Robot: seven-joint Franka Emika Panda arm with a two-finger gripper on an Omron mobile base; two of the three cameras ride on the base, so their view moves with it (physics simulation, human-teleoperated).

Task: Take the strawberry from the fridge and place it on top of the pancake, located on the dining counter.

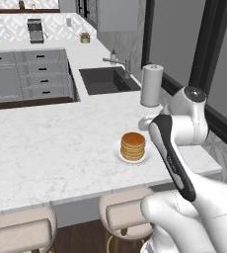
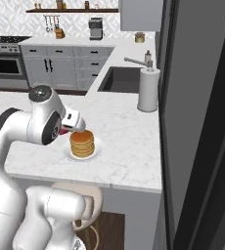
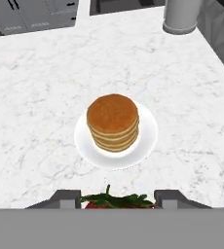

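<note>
One large strawberry [image 3: 115,202] is pinched between the two finger tips at the bottom middle of the hand view; only its green leafy top and a sliver of red peek up between them. So the gripper [image 3: 118,199] is still well open, with the jaws held wide apart by the berry and nothing else in them. In the right base view you can catch a speck of red under the hand [image 2: 73,124], just left of the stack.

The pancake [image 3: 113,121] sits dead centre in the hand view, a short golden stack on its small white plate [image 3: 148,138], resting on the dining counter [image 1: 46,148]. The berry looks to be above and a bit short of the stack, not touching it yet.

Handling-wise, my guess is that this thing is super light and soft, so it'll bruise or squish if squeezed any harder, and the skin is probably a bit slick. Holding it across the fat sides, as it is now, seems right to me. The top pancake is flat but small, and the berry is roundish, so I'd say it could roll off if dropped from any height. The paper towel roll [image 1: 151,85] stands well clear in the upper right of the left base view.
</note>
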